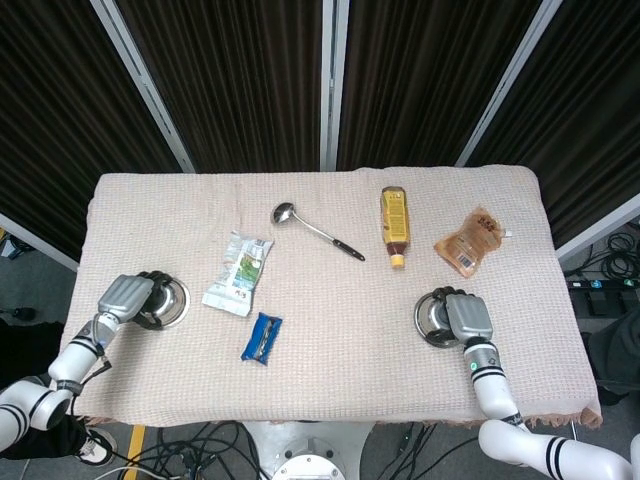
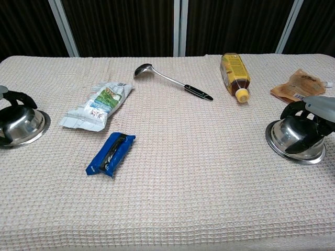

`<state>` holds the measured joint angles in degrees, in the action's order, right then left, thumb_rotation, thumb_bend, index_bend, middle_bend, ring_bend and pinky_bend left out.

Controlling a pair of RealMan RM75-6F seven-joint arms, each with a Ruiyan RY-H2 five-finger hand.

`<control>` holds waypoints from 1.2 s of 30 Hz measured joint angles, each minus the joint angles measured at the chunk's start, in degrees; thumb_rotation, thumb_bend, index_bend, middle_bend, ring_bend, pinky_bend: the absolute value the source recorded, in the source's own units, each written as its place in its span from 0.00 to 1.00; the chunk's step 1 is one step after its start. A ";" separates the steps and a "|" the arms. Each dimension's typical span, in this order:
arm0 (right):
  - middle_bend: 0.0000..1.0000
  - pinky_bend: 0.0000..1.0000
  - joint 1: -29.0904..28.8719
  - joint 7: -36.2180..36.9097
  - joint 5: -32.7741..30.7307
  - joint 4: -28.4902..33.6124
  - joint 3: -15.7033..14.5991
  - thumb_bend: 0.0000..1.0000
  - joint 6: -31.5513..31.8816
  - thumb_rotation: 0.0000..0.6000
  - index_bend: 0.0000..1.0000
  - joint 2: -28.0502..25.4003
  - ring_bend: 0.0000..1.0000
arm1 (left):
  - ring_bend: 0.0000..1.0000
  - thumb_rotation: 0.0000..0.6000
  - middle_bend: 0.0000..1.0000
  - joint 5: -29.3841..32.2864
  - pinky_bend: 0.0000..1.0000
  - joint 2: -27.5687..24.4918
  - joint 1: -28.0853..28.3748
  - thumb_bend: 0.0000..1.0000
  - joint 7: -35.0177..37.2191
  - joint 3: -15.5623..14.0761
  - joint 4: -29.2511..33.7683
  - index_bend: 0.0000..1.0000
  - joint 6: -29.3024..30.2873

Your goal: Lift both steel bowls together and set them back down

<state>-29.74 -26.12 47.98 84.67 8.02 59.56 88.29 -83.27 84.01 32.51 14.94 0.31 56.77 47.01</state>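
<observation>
Head view: we see 2 steel bowls resting on the cloth-covered table (image 1: 320, 330), the left bowl (image 1: 166, 300) near the table's left edge and the right bowl (image 1: 433, 318) toward the front right. Our left hand (image 1: 125, 297) lies over the outer side of the left bowl with its dark fingers curled around the dome; our right hand (image 1: 466, 317) covers the right bowl's near-right side likewise. Neither bowl looks raised here. Chest view: the left bowl (image 2: 20, 128) and the right bowl (image 2: 294, 137) both sit upturned, dome uppermost, flared rim flat on the cloth. Dark fingers (image 2: 17, 98) arch over the left dome, and the right hand (image 2: 313, 117) clasps its dome from above and the side. Whether either grasp is fully tight we cannot tell. We judge the bowls light, rigid and slippery; the polished dome is where our hands take hold.
</observation>
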 measured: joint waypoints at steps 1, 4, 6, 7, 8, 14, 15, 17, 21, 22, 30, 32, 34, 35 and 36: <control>0.42 0.46 0.17 0.76 0.63 -0.03 0.12 0.10 0.38 1.00 0.59 0.01 0.35 | 0.42 1.00 0.48 0.00 0.60 0.02 -0.33 0.00 -0.03 0.29 -0.04 0.48 1.54; 0.42 0.46 0.94 4.60 3.76 0.08 0.67 0.10 1.81 1.00 0.60 -0.27 0.35 | 0.43 1.00 0.48 0.09 0.60 -0.09 -1.30 0.00 -0.14 1.51 0.17 0.49 6.35; 0.42 0.46 1.62 8.81 7.00 0.15 1.15 0.10 3.17 1.00 0.60 -0.56 0.35 | 0.43 1.00 0.48 0.28 0.60 -0.01 -2.02 0.00 -0.31 2.73 0.33 0.49 10.22; 0.42 0.46 1.94 11.06 8.58 0.10 1.38 0.10 3.90 1.00 0.60 -0.62 0.35 | 0.43 1.00 0.49 0.47 0.60 0.19 -2.54 0.00 -0.30 3.78 0.46 0.49 13.30; 0.42 0.46 2.25 13.58 10.21 -0.03 1.63 0.10 4.70 1.00 0.60 -0.62 0.35 | 0.44 1.00 0.49 0.64 0.61 0.43 -2.95 0.00 -0.15 4.70 0.61 0.49 15.86; 0.42 0.46 3.81 36.60 19.97 -3.91 3.55 0.12 10.73 1.00 0.60 1.97 0.35 | 0.46 1.00 0.49 2.55 0.63 2.47 -5.62 0.00 9.01 11.25 5.52 0.49 32.66; 0.42 0.46 3.87 42.10 21.62 -5.11 3.84 0.12 11.50 1.00 0.60 2.85 0.35 | 0.46 1.00 0.49 2.88 0.63 2.48 -5.95 0.00 11.67 11.77 7.18 0.49 33.84; 0.42 0.46 3.75 50.67 24.07 -6.89 4.09 0.12 12.17 1.00 0.60 4.16 0.35 | 0.46 1.00 0.49 3.67 0.63 2.15 -6.60 0.00 18.54 12.70 12.18 0.49 34.60; 0.42 0.46 2.42 70.17 29.68 -11.38 4.50 0.13 12.68 1.00 0.60 8.03 0.35 | 0.46 1.00 0.49 4.71 0.62 1.52 -7.20 0.00 30.52 13.82 23.14 0.49 29.90; 0.42 0.46 1.90 73.97 30.68 -12.26 4.63 0.13 12.55 1.00 0.60 8.95 0.35 | 0.46 1.00 0.49 4.71 0.62 1.66 -7.18 0.00 32.79 13.98 25.76 0.49 28.02; 0.42 0.46 -6.75 101.51 35.93 -18.76 7.35 0.14 6.98 1.00 0.60 16.26 0.35 | 0.46 1.00 0.49 2.50 0.62 6.49 -4.94 0.00 33.28 14.70 29.01 0.50 26.08; 0.42 0.46 -9.37 105.59 36.69 -20.21 8.03 0.14 5.37 1.00 0.60 17.94 0.35 | 0.46 1.00 0.49 2.17 0.62 7.17 -4.21 0.00 33.11 15.09 29.56 0.50 26.06; 0.42 0.46 -12.31 108.88 37.39 -22.03 8.81 0.14 3.72 1.00 0.60 19.96 0.35 | 0.46 1.00 0.49 2.08 0.62 7.56 -3.80 0.00 32.56 15.45 30.14 0.50 26.11; 0.42 0.46 -13.43 109.87 37.55 -22.80 9.18 0.14 3.08 1.00 0.60 20.79 0.35 | 0.46 1.00 0.49 2.08 0.62 7.72 -3.58 0.00 32.31 15.61 30.48 0.50 26.09; 0.42 0.46 -14.76 110.99 37.66 -23.76 9.69 0.14 2.32 1.00 0.60 21.79 0.35 | 0.46 1.00 0.49 2.08 0.62 7.88 -3.36 0.00 32.01 15.75 30.79 0.50 26.04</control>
<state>-44.50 84.87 85.64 60.91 17.71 61.88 110.07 -81.19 91.89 29.15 46.95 16.06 87.56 73.05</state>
